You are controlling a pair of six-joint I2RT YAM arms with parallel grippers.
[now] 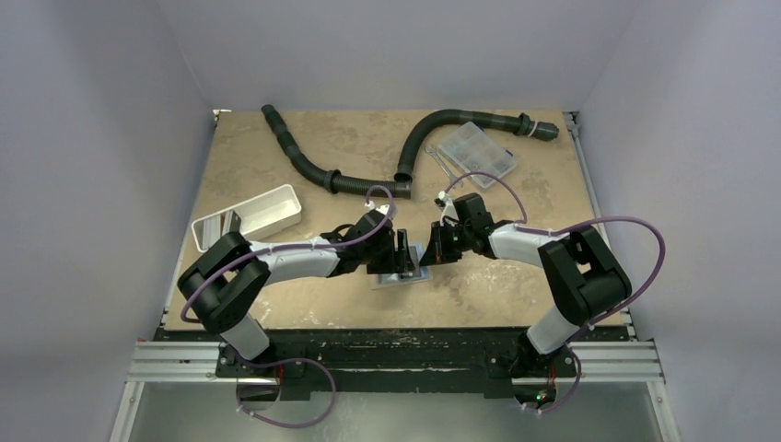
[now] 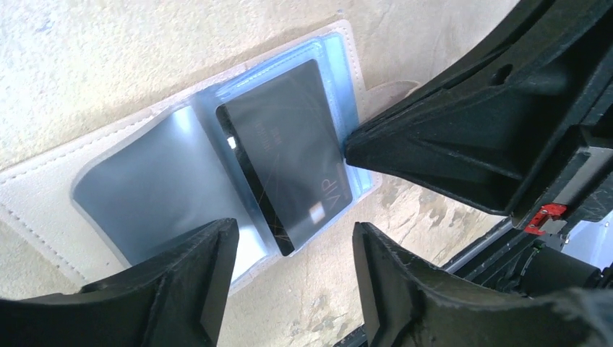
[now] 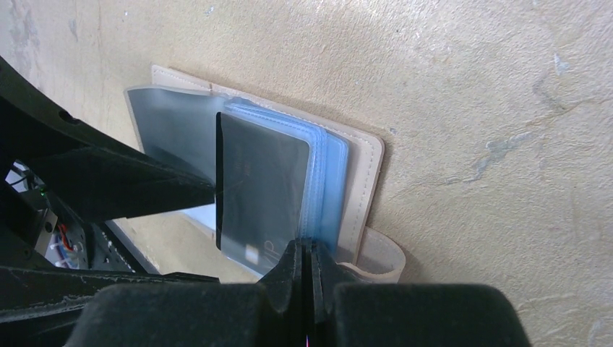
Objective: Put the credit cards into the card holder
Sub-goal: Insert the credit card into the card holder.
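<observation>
- Left wrist view: the left end effector has its jaws well apart, with nothing gripped between them.
- The same view shows the card holder lying open and flat on the mottled tan surface, its grey-blue clear sleeves fanned out.
- Only here can the print be read: a dark credit card marked "VIP" lies slanted on the sleeves. Whether it sits inside a pocket cannot be told.
- The right end effector reaches in from the right of this view, its tip touching the sleeve edge just beside the card.
- Right wrist view: its jaws are pressed together at the edge of the blue sleeve stack. Whether a sleeve is nipped between them cannot be told.
- This view also shows the holder's snap tab, sticking out beside those jaws, and one left finger touching the card's far edge.
- Top external view: both arms meet over the holder in the near middle of the surface, hiding part of the card.
- Only this view takes in a white oblong tray at the left, a clear compartment box at the far right, and black corrugated hoses across the back.
</observation>
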